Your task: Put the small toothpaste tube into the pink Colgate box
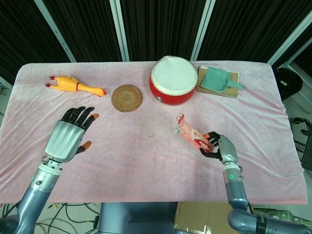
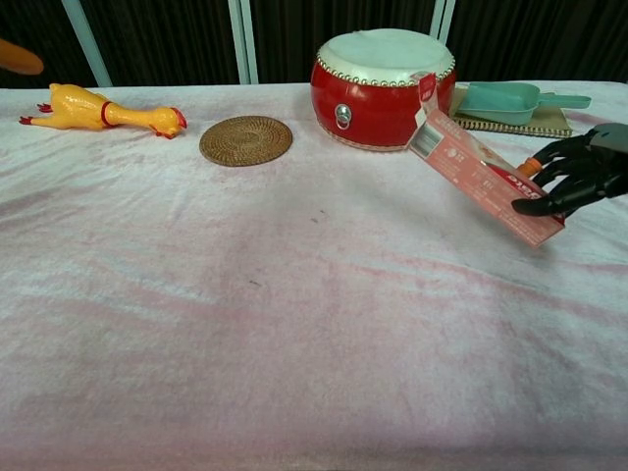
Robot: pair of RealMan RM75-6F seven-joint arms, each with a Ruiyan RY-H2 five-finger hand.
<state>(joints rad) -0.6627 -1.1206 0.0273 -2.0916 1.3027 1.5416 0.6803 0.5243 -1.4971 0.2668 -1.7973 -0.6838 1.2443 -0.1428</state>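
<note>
Head view first: we see the pink box (image 1: 191,135) lying slantwise over the right part of the surface (image 1: 146,146), which is covered with a pale pink cloth. It is a long, narrow carton, pink with a red patch and small print on its side. Its near end is pinched in the curled dark fingers (image 1: 208,144) of the right robot hand (image 1: 220,149). Its far end points up and away toward the red drum (image 1: 173,80), and that end has its flap open.

In the chest view we see the same box (image 2: 483,175) held tilted, the open mouth raised and just in front of the drum (image 2: 383,86), the gripped end lower at the right robot hand (image 2: 581,171). We cannot tell from either view whether the tube is inside; no tube shows anywhere.

The left robot hand (image 1: 69,135) hovers over the left side of the surface, fingers spread and holding nothing.

Farther back we see a yellow rubber chicken (image 1: 75,85), a round woven coaster (image 1: 127,98) and a teal scoop (image 1: 218,79) resting on a brown mat (image 1: 236,84).
</note>
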